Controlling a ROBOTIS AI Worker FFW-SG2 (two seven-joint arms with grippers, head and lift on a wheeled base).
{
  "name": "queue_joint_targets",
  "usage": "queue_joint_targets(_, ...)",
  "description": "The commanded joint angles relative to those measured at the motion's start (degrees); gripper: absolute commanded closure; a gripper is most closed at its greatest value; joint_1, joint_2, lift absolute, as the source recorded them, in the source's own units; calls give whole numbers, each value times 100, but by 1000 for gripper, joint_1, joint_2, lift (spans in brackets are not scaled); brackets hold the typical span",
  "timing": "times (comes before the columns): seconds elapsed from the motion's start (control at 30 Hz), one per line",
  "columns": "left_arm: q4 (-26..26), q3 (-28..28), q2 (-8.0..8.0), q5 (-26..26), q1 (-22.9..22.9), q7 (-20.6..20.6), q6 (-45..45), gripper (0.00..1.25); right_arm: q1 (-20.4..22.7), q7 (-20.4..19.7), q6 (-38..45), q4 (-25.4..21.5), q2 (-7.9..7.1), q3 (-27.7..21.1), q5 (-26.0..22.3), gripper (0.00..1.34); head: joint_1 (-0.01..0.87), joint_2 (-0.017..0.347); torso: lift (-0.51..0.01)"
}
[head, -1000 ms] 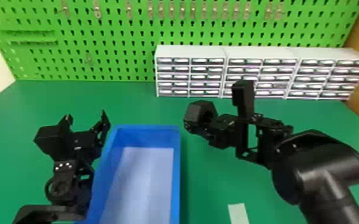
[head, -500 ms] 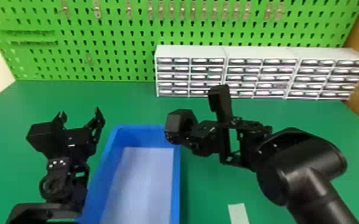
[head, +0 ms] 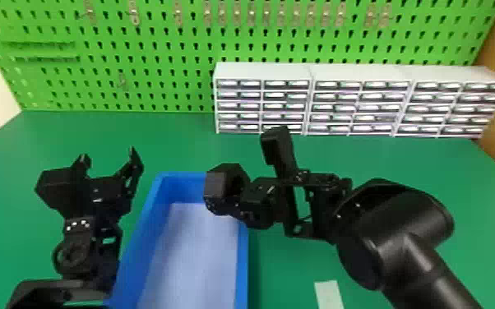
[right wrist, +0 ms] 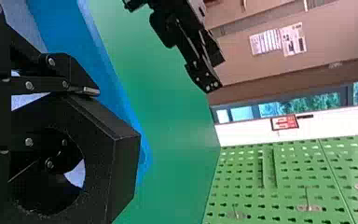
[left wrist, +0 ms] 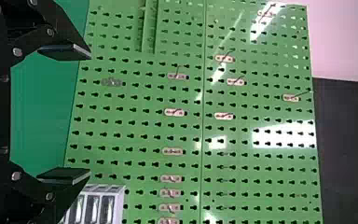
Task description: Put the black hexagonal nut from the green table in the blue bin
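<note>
My right gripper [head: 238, 201] hangs above the back right corner of the blue bin [head: 242, 263]. It is shut on the black hexagonal nut [head: 214, 183], which is tilted with its hole facing sideways. Seen from the right wrist, that gripper [right wrist: 74, 123] pinches one wall of the nut [right wrist: 125, 168], one finger along the outer side and the other in the hole; blue bin wall [right wrist: 65, 28] lies beyond. On the bin's left, my left gripper [head: 109, 156] stands open, nothing between its fingers. In its own wrist view the left gripper [left wrist: 90, 114] faces the pegboard.
Grey drawer cabinets [head: 263, 72] stand at the back of the green table [head: 168, 131], before a green pegboard [head: 168, 74]. A pale strip [head: 329, 294] lies on the table right of the bin.
My right arm has moved left with the nut, from right of the bin to over its back right corner. The left gripper has shifted slightly left.
</note>
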Motion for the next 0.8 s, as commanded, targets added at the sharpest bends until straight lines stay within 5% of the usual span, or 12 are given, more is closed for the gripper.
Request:
queue_joint_targets(0.0, -9, 16, 0, -13, -5, 0, 0, 371, -74, 0, 68, 5, -38, 137, -51, 1194, 657, 57, -95)
queue_joint_targets(0.23, -9, 16, 0, -48, -22, 0, 0, 371, -346, 62, 464, 5, -143, 427, -200, 1194, 657, 57, -95)
queue_joint_targets(0.77, -9, 7, 0, -83, -58, 0, 0, 371, -636, 870, 930, 5, -117, 647, 424, 1185, 657, 57, -95)
